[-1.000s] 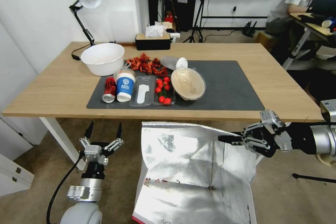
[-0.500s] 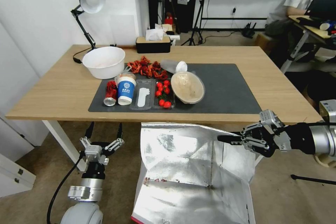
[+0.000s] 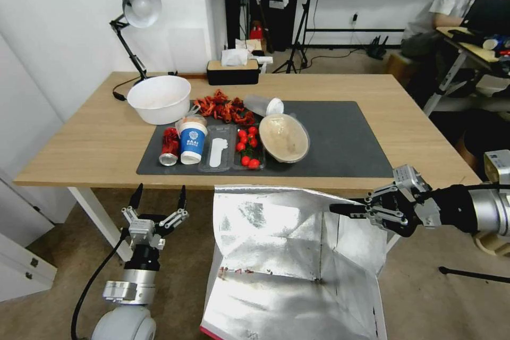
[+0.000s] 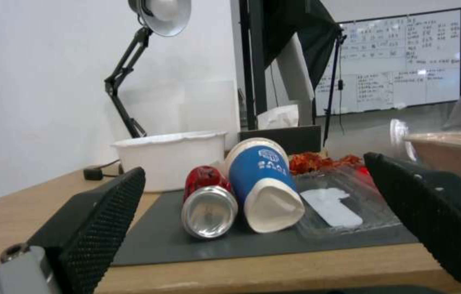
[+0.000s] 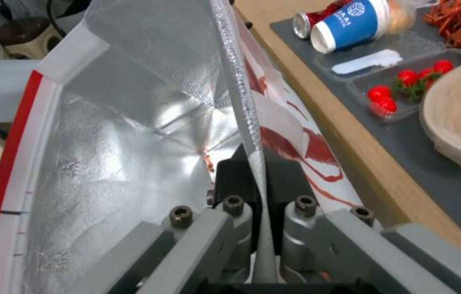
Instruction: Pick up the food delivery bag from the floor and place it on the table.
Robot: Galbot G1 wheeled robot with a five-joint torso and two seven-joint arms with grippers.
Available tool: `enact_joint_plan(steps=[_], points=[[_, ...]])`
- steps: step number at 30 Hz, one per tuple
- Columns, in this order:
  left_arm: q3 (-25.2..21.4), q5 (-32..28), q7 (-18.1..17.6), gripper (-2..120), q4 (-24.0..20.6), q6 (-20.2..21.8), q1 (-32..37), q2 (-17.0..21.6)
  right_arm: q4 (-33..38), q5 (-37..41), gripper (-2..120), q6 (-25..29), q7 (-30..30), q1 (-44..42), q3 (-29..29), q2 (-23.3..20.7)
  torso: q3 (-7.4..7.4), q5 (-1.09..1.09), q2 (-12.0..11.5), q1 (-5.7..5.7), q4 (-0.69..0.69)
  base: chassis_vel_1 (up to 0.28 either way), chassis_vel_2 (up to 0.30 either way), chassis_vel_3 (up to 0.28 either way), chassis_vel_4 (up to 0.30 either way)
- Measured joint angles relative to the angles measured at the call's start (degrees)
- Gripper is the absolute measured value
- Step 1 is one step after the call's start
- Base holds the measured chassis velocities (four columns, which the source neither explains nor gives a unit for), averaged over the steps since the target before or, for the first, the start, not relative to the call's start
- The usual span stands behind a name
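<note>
Here the table (image 3: 95, 143) spans the far half of the scene, its light-wood top bearing a dark grey mat (image 3: 345, 141) crowded at its left end with a white bowl (image 3: 158, 99), a lidded brown bowl (image 3: 284, 138), a blue paper cup (image 3: 192, 142) and a red can (image 3: 169, 146) lying on their sides, and a clear tray of cherry tomatoes (image 3: 247, 146). Just near of the table's near edge, the food delivery bag (image 3: 287, 260) hangs open-mouthed toward the camera, its crinkled foil lining showing; its top rim appears about level with the tabletop, so it looks to be off the floor (image 3: 64, 255) rather than resting on it. The right gripper (image 3: 340, 208) reaches in from the right and is clamped on the bag's far wall, one finger inside the foil and one outside, as the right wrist view confirms. The left gripper (image 3: 158, 196) is parked low to the bag's left, fingers spread wide and holding nothing. The table lies straight beyond the bag, so placing it seems to call for more lift and a forward carry by the right arm, toward the bare right end of the mat.
</note>
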Motion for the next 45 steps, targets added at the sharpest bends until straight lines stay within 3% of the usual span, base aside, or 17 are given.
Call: enact_joint_plan(steps=[12,45], points=[[-0.56,-0.90,1.50,100,-0.08,-1.60,-0.09,0.50,-0.23,0.70,0,0.00,0.42,1.16,-0.37,-0.46,1.42,0.00,2.52,1.09,0.01,0.000,0.000,0.000,0.000],[-1.86,-2.10,0.92,100,0.57,-2.63,-0.29,0.76,0.50,1.06,0,-0.10,0.56,3.26,-1.48,0.73,1.10,0.00,1.93,0.83,0.01,0.000,0.000,0.000,0.000]])
